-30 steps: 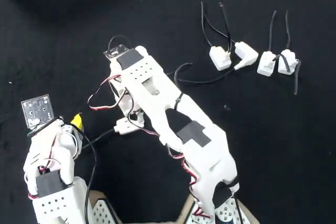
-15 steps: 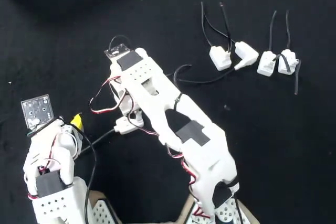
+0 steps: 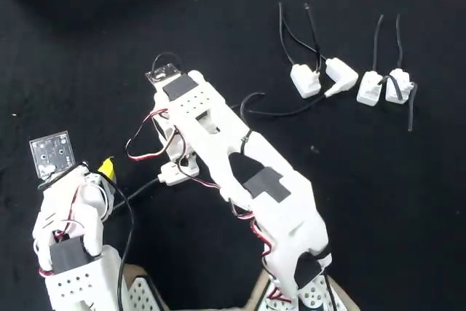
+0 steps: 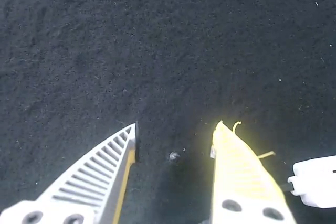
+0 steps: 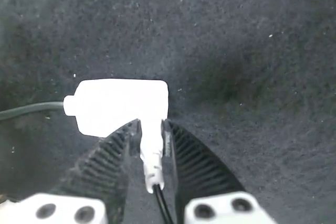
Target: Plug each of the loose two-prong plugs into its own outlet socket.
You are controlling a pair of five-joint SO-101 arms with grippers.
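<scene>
**Right arm holding plug against socket, left arm parked**

Right pincer [image 5: 151, 127] clamped tight on a small white plug [image 5: 152, 153], black cord [image 5: 164, 208] trailing back between the fingers; grip is on the plug body so its nose can be pushed forward; nose touches the long side of the white socket [image 5: 121, 106]; cannot tell if the prongs are seated, they're hidden at the joint; judged mid-insertion, not confirmed done; socket lies flat on the black table [image 3: 87, 49], under the right arm's wrist in the high view, own lead running off toward the left arm; likely needs bracing or it may slide when pushed.

Left pincer [image 4: 176, 129] fingers apart, holding nothing, low over bare cloth just beside the socket's end; looks placed to steady it, not touching.

Four other white connectors [image 3: 353, 81] far side of the table, well apart, lying in two touching pairs; mated or not, cannot tell.
</scene>
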